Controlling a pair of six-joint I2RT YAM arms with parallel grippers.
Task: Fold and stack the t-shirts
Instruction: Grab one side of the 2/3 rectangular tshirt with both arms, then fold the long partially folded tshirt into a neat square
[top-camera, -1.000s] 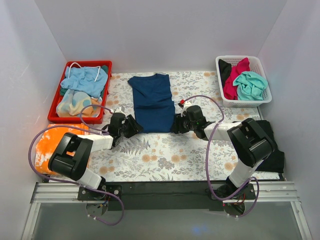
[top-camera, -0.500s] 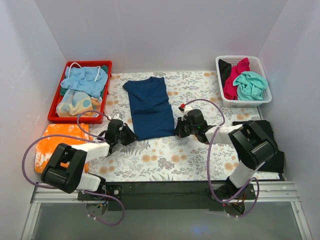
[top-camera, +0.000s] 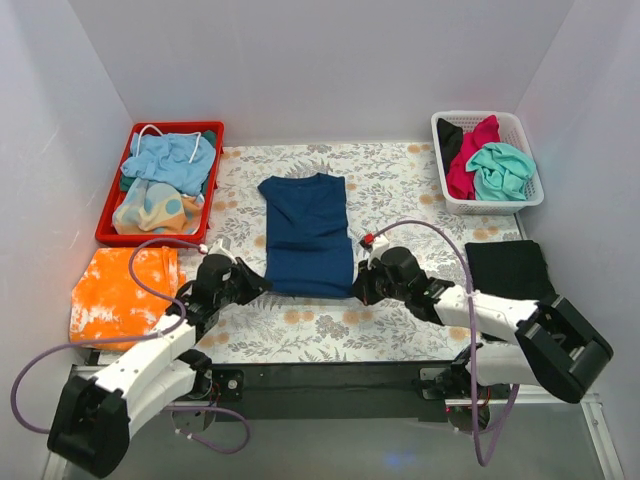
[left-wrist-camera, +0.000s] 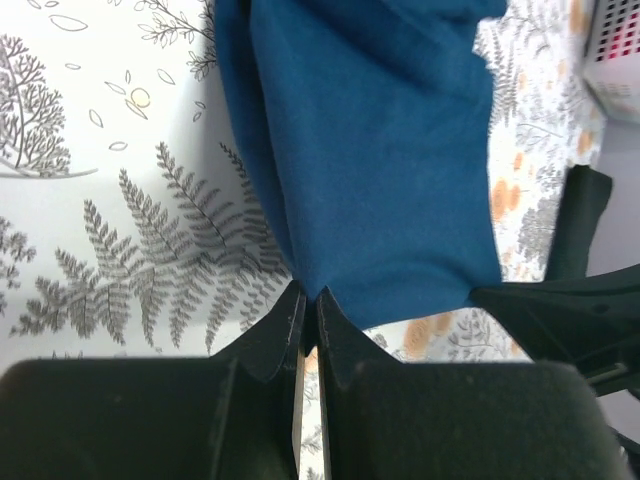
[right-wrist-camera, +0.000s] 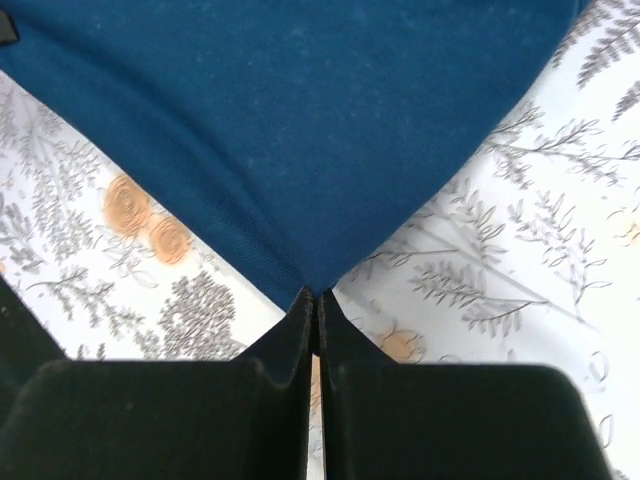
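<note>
The navy-blue t-shirt (top-camera: 305, 235) is a narrow strip on the floral table cover, its near end held up off the table, collar at the far end. My left gripper (top-camera: 257, 283) is shut on its near left corner; the left wrist view shows the pinched navy cloth (left-wrist-camera: 370, 150). My right gripper (top-camera: 356, 287) is shut on its near right corner, seen as navy cloth (right-wrist-camera: 300, 130) in the right wrist view. A black t-shirt (top-camera: 507, 268) lies folded at the right. Magenta (top-camera: 466, 160) and teal (top-camera: 500, 170) t-shirts sit crumpled in the white basket (top-camera: 488, 205). No chest print shows.
A red tray (top-camera: 110, 228) at the back left holds light-blue and patterned cloths. An orange cloth (top-camera: 122, 290) lies flat at the near left. White walls close in the table on three sides.
Both grippers have pulled the navy t-shirt's near corners toward the table's near edge. The shirt has slid nearer and straightened. Both arms have drawn back.
</note>
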